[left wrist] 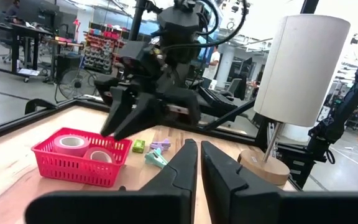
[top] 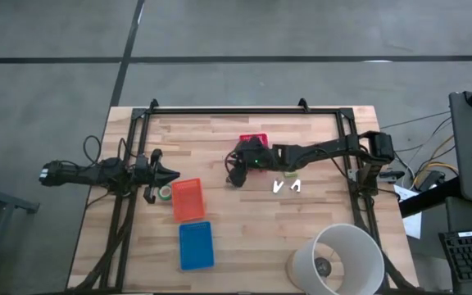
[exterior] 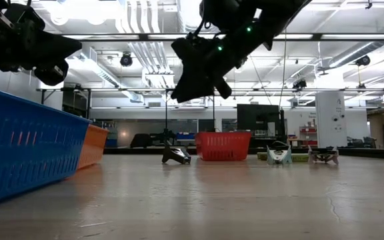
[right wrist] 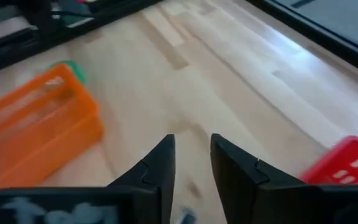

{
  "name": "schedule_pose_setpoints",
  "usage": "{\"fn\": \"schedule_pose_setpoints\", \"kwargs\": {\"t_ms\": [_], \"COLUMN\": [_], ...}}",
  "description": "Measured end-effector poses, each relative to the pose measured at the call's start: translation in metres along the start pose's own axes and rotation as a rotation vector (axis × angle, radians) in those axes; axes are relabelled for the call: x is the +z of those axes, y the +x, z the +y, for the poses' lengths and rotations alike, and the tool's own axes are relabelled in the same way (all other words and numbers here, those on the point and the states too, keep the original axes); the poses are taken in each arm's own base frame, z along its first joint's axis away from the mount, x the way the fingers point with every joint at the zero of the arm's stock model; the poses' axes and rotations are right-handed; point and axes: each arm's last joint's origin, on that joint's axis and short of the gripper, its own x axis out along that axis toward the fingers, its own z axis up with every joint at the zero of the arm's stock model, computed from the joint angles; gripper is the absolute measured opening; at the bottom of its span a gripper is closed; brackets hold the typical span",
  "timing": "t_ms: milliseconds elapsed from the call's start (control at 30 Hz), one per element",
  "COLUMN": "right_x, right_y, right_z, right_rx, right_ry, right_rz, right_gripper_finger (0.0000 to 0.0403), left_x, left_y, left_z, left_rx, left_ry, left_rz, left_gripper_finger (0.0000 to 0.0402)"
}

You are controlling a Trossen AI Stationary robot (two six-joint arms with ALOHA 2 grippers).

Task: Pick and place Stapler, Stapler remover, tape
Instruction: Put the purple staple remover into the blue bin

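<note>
Right end effector (top: pixel 238 170): above the wooden bench (top: pixel 244 238), fingers slightly apart, empty.
Left end effector (top: pixel 170 174): nearly together, waiting.
Advice: descend straight, centre fingers over the small dark stapler remover (exterior: pixel 177 155).

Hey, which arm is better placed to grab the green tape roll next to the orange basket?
Left, probably. The left gripper is right beside the green tape roll at the orange basket's corner. The right gripper is mid-table by the red basket, farther from the roll.

Red basket (right wrist: pixel 353 163) cut off
</note>
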Motion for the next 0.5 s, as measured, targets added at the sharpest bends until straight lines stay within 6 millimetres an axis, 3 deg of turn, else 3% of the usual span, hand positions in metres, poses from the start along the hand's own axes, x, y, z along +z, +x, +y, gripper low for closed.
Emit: {"fn": "schedule_pose_setpoints", "kwargs": {"t_ms": [267, 500], "right_x": [-0.01, -0.015], "right_y": [-0.004, -0.027], "right_z": [0.001, 0.008], "right_rx": [-0.032, -0.057], "right_ry": [0.076, 0.099], "right_rz": [0.092, 0.191], "right_gripper_finger": [0.0066, 0.0035], "left_x": [0.0, 0.0], "left_y": [0.0, 0.0], "left_z": [0.0, 0.0], "left_rx": [0.0, 0.0], "left_ry": [0.0, 0.0], "left_rz": [0.0, 0.001], "left_gripper_finger": [0.0026, 0.0024]}}
